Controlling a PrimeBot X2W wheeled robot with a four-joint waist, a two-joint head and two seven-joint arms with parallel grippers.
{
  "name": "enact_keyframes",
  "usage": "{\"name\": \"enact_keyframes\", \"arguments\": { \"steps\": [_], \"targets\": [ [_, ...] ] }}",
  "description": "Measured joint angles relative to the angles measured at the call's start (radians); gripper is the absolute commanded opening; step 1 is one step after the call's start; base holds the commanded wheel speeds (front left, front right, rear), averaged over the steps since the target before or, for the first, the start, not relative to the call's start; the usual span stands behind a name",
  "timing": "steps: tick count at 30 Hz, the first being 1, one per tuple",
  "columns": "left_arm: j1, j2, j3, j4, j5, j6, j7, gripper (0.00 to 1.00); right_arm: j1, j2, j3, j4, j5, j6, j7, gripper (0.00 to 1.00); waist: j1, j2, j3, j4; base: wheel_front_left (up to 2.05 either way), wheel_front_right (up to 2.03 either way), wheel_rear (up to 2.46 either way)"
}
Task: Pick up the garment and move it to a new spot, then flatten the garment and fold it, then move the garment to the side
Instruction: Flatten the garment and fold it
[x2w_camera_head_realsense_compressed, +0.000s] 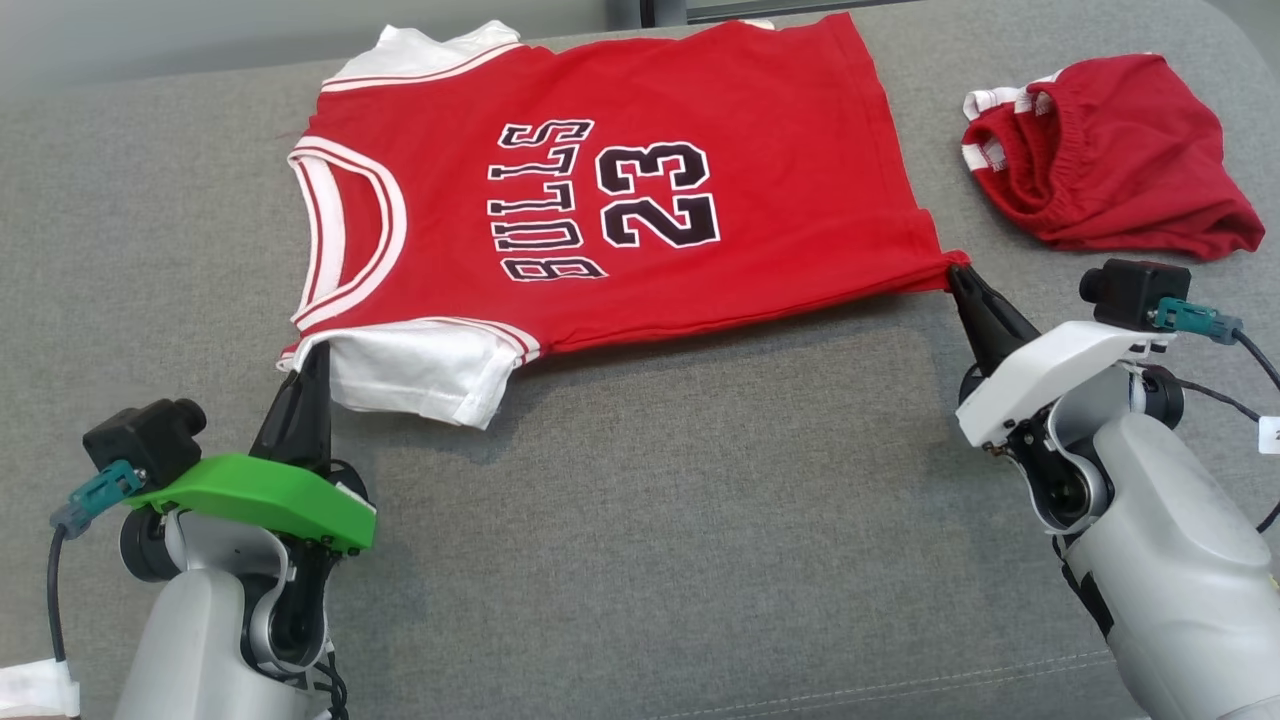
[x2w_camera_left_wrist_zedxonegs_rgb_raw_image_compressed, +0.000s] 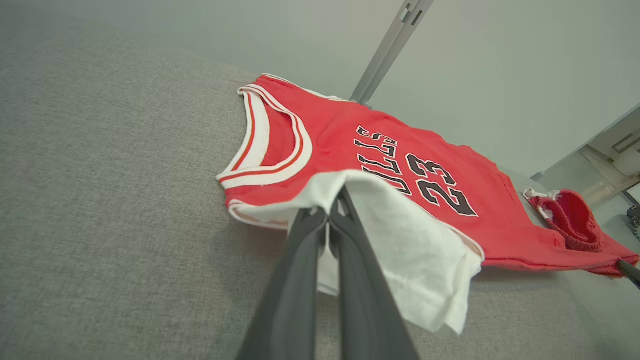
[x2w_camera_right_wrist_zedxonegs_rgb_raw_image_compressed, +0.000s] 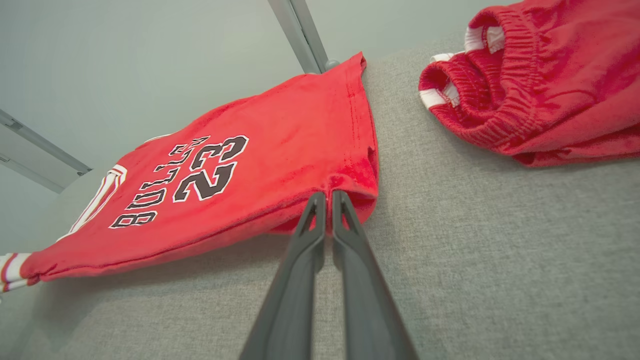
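Left gripper (x2w_camera_left_wrist_zedxonegs_rgb_raw_image_compressed: 336, 199) first: its two dark fingers are pressed tight together on the top edge of the white sleeve (x2w_camera_left_wrist_zedxonegs_rgb_raw_image_compressed: 400, 250), right by the shoulder of the jersey (x2w_camera_head_realsense_compressed: 620, 190). Over on the other side the right gripper (x2w_camera_head_realsense_compressed: 957, 275) is clamped just as hard on the near corner of the hem, and the cloth there is drawn out into a little point.

The jersey lies print-up across the grey cushion (x2w_camera_head_realsense_compressed: 650, 520), neck toward the robot's left and hem toward its right. Its far edge rests on the fabric. The near edge is held up between the two grips, with a shadow under it. The red shorts (x2w_camera_head_realsense_compressed: 1110, 150) sit near the hem end, beyond the right gripper and not touching the jersey.

This looks like a light, limp knit with no stiffness at all. It sags wherever nothing holds it, and the sleeve hangs like a loose flap under the left fingers. It isn't fragile or slippery, and I'd expect it to drag a bit on that woven cushion and bunch up if pulled flat along it.

Shoulder and hem corner on the same side strike me as the right places to hold it, since tension between them should keep that edge straight. The sleeve alone would be a poor handle, because the body would droop away from it. From where I stand I can't tell whether either pinch has both layers or only the top one. If it is only the top one, the jersey may open like a bag when it goes up.
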Motion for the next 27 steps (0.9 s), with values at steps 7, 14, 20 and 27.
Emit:
{"name": "enact_keyframes", "arguments": {
  "steps": [7,14,20,27],
  "targets": [
    [0.028,0.002,-0.002,-0.017,-0.008,-0.012,-0.049,0.00,0.022,0.005,0.097,-0.090,0.021,0.000,-0.069,0.00,0.0000,0.0000,-0.041,-0.001,0.00,0.00,0.00],
    [0.137,0.006,-0.005,-0.016,-0.009,-0.019,-0.053,0.00,0.124,-0.027,0.138,-0.109,0.035,0.000,-0.104,0.00,0.0000,0.0000,-0.092,-0.011,0.00,0.00,0.00],
    [0.206,0.021,0.005,-0.046,-0.020,-0.019,-0.060,0.00,0.194,-0.055,0.139,-0.121,0.057,0.000,-0.116,0.00,0.0000,0.0000,-0.135,-0.028,0.00,0.00,0.00],
    [0.301,0.026,0.011,-0.093,-0.057,-0.020,-0.044,0.00,0.268,-0.081,0.143,-0.154,0.084,0.000,-0.119,0.00,0.0000,0.0000,-0.175,-0.047,0.00,0.00,0.00]
  ]
}}
